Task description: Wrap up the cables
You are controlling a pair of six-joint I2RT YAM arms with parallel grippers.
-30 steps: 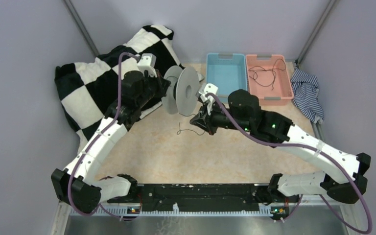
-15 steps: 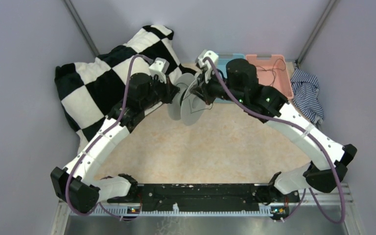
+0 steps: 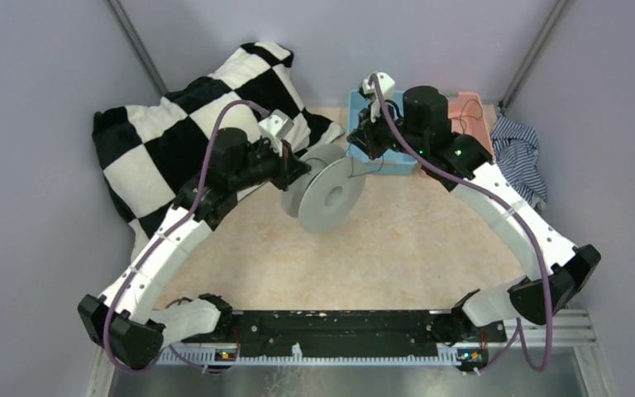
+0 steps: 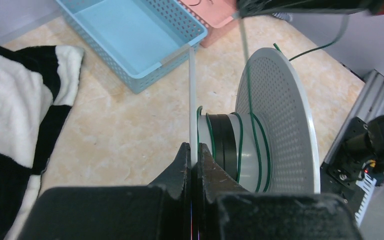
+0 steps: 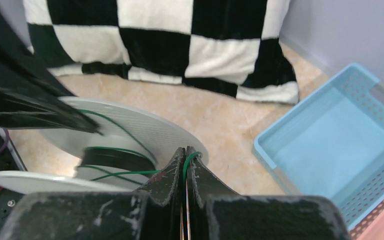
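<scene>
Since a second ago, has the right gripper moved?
Yes. The right gripper moved away from the arm bases, from mid-table to the near left corner of the light blue perforated plastic basket.

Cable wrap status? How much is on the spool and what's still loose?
Done: a few turns of the cable sit on the hub of the spool.
In hand: the left gripper is clamped on one flange, and the right gripper pinches the cable close to the spool.
Left: the loose length near the right gripper. The pink basket is mostly hidden, so more cable there is unconfirmed.
</scene>
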